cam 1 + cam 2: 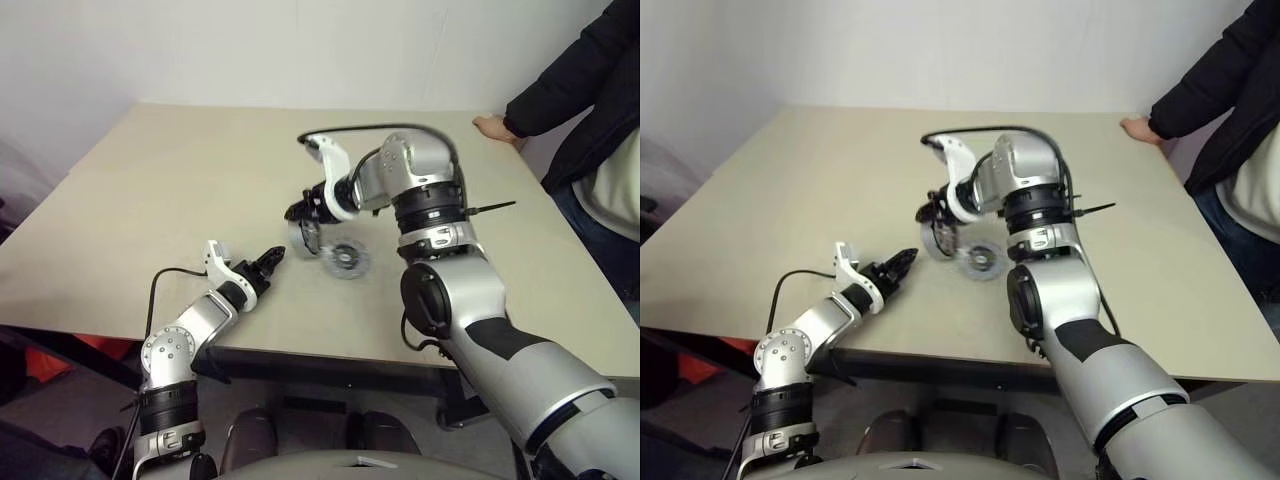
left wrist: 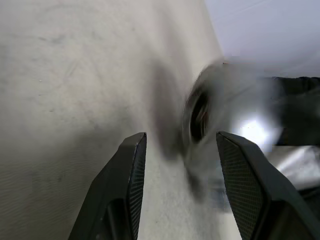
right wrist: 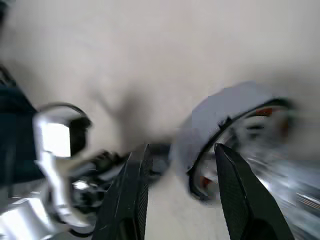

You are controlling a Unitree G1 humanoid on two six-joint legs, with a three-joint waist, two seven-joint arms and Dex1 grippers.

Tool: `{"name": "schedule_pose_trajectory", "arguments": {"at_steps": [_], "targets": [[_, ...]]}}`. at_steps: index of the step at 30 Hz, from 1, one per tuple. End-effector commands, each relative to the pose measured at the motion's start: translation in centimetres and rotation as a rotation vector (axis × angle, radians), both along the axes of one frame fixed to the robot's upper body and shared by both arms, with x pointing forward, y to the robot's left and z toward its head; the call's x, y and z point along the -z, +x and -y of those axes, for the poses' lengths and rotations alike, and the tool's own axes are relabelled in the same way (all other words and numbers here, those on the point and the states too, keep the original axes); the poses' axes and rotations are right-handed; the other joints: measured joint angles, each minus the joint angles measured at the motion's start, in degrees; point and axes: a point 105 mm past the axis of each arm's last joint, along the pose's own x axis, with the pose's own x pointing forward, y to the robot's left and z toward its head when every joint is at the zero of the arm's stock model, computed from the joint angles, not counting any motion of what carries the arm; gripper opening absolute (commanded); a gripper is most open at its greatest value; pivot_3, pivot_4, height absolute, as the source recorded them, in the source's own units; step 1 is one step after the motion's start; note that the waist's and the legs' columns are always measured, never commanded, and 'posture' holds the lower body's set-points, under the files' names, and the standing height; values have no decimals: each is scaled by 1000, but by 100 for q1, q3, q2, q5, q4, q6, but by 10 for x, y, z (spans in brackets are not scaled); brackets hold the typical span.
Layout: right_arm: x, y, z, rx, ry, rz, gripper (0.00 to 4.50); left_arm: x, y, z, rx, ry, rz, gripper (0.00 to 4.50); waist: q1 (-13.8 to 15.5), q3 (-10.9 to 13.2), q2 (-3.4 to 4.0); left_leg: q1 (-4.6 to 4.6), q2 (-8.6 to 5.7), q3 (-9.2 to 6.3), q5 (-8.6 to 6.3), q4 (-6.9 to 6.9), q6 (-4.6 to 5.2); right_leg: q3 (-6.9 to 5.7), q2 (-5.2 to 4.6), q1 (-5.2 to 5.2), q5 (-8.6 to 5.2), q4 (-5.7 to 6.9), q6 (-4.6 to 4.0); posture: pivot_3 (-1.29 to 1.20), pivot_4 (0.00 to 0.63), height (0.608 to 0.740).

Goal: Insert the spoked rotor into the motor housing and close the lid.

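One beige table [image 1: 150, 200], white wall [image 1: 300, 50] behind.

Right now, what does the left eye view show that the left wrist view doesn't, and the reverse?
Left eye view adds: the lid flat on the table, the right gripper holding the housing, a person's hand at the far edge. Left wrist view adds: the housing's dark opening, blurred, past the open fingers of the left gripper. Shared: table, housing, left gripper.

Both head eyes look forward and down over the surface [image 1: 180, 180]; each wrist camera hovers close above it.
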Motion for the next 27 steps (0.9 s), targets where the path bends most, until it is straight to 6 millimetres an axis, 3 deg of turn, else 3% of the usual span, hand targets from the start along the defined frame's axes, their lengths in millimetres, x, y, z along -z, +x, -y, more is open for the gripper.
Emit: {"name": "schedule_pose_trajectory", "arguments": {"at_steps": [1,10,19,23,27], "targets": [[-28,8,6,17,70,94,2279,-17,8,2,35,1,67,2340,20,0,-1,1,-1,0,0,0,0,1,0,1,0,0,0,0,0,740],[-12,17,22,104,60,82,2279,-24,21,0,58,15,79,2340,109,0,0,4,-8,2,1,0,-1,17,0,3,0,3,0,0,0,740],[-19,31,38,175,73,133,2279,-23,14,-3,61,-12,66,2340,136,0,0,1,-10,6,2,2,-3,22,-1,-7,0,21,1,0,0,740],[-18,32,39,179,69,131,2279,-18,-3,-6,87,-42,8,2340,125,0,0,3,-8,7,2,2,-4,24,0,-10,-1,26,0,0,0,740],[-18,34,42,197,69,133,2279,2,-40,-2,165,-50,-106,2340,123,0,0,5,-10,7,0,2,-3,30,0,-14,-12,41,-2,0,0,740]]}}
